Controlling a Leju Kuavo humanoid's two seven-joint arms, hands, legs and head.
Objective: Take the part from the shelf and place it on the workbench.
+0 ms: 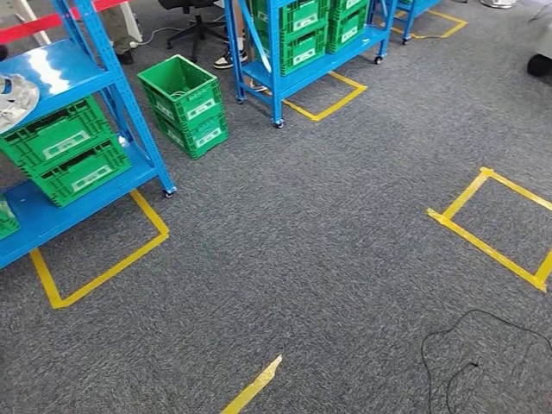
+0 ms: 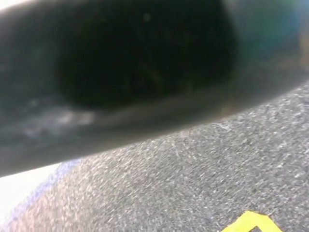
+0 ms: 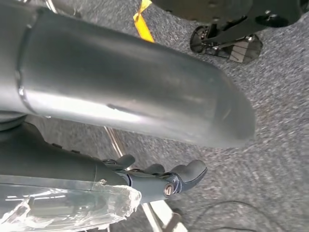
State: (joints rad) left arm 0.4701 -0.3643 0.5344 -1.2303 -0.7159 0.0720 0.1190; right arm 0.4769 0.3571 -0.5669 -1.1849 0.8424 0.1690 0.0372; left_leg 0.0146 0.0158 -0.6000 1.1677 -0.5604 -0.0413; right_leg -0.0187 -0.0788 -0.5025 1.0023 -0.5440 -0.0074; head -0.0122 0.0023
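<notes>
Right hand [image 3: 171, 180]: its dark fingers lay almost straight and close together. Clear crinkly wrap [image 3: 73, 207] lay right along them, touching. I could not tell if the hand was holding that wrap or just lying next to it.
Left hand: I could not tell how it was. A dark blur [image 2: 138, 63] sat very near the left wrist camera, with grey carpet [image 2: 204, 179] past it.
Part: in the head view, a shiny thing in a clear bag [image 1: 11, 97] lay on the top board of the blue shelf [image 1: 62, 69], far off at about 10 o'clock. That looked like the part. The wrap by the right hand could be another one; I could not tell.
Under it: green crates [image 1: 65, 151] sat on the lower board at 9 o'clock.
How it should feel: probably light. The bag looked thin, soft and slippery, and it could slide off or tear if only the bag were pinched.
Where to hold: around the hard middle, through the bag, with fingers on both sides. Loose bag ends were not a good place.
Floor: a yellow tape square [image 1: 485, 246] lay at 3 o'clock, and a black cable [image 1: 455, 332] at 5 o'clock could trip a foot.
</notes>
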